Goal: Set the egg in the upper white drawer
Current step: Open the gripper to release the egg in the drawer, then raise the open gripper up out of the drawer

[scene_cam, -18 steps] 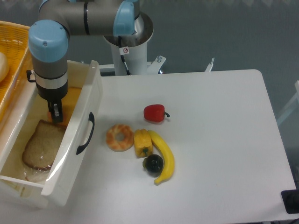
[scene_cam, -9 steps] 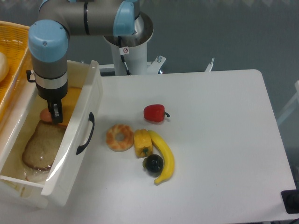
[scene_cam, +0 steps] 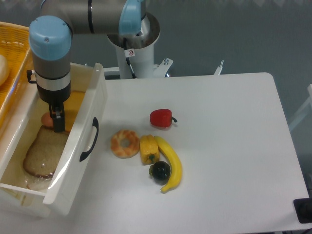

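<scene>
here, nearest the camera, we are seeing the front panel of the upper white drawer point(scene_cam: 73, 165) with its curved black handle point(scene_cam: 89, 139), the drawer standing pulled out at the left of the white table point(scene_cam: 234, 146). inside it a slice of brown bread point(scene_cam: 41, 151) is lying flat on the drawer floor. to the right on the table a yellow banana point(scene_cam: 171, 163) is curving around a dark round fruit point(scene_cam: 160, 170), a yellow pepper point(scene_cam: 148, 148) is touching the banana, and a ring doughnut point(scene_cam: 125, 143) is sitting just beside the pepper. a little farther back a red bell pepper point(scene_cam: 162, 117) is lying apart from that cluster. in the drawer, just past the bread, the egg point(scene_cam: 47, 119) is resting on the floor, partly hidden by the gripper point(scene_cam: 58, 122), which is hanging down into the drawer right beside it; we cannot tell whether the fingers are parted or closed, since they are overlapping from this angle. an orange slab is lying farther back in the drawer behind the arm. at the far left a woven orange-yellow basket point(scene_cam: 14, 48) is holding a pale round bun point(scene_cam: 3, 68).
</scene>
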{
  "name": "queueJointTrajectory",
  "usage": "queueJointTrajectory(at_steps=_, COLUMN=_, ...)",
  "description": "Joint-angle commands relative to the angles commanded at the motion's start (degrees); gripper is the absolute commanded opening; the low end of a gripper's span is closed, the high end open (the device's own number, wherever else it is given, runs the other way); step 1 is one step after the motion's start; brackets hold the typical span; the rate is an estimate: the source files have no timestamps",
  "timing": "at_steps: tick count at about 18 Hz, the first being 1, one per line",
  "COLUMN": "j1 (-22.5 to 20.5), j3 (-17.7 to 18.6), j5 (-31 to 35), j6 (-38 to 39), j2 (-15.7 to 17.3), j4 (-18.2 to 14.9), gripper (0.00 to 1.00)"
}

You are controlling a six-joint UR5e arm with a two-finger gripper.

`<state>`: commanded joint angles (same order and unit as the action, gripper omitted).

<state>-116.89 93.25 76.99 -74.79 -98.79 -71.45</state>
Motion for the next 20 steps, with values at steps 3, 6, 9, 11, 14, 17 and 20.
queueJointTrajectory(at_steps=3, j1=-0.79, j3=-0.62, j5=0.00, j6=0.09, j2=0.61, j4=0.00, gripper=0.99)
queueJointTrajectory(at_steps=6, j1=-1.41, j3=-0.79, j5=-0.09, j6=0.09, j2=1.76, j4=-0.09, gripper=0.99)
queueJointTrajectory(at_steps=9, j1=-2.29, j3=-1.06, j5=-0.26, j6=0.09, j2=2.55, j4=-0.18, gripper=0.99)
queueJointTrajectory(at_steps=11, j1=-2.37, j3=-1.06, j5=-0.26, j6=0.09, j2=2.73, j4=-0.18, gripper=0.99)
queueJointTrajectory(at_steps=14, j1=-2.90, j3=-1.06, j5=-0.79, j6=0.70, j2=3.43, j4=0.00, gripper=1.00)
queueJointTrajectory(at_steps=17, j1=-3.78, j3=-0.97, j5=-2.02, j6=0.88, j2=4.48, j4=0.09, gripper=1.00)
queueJointTrajectory(at_steps=20, j1=-4.92, j3=-0.88, j5=-2.46, j6=2.63, j2=5.89, j4=0.09, gripper=1.00)
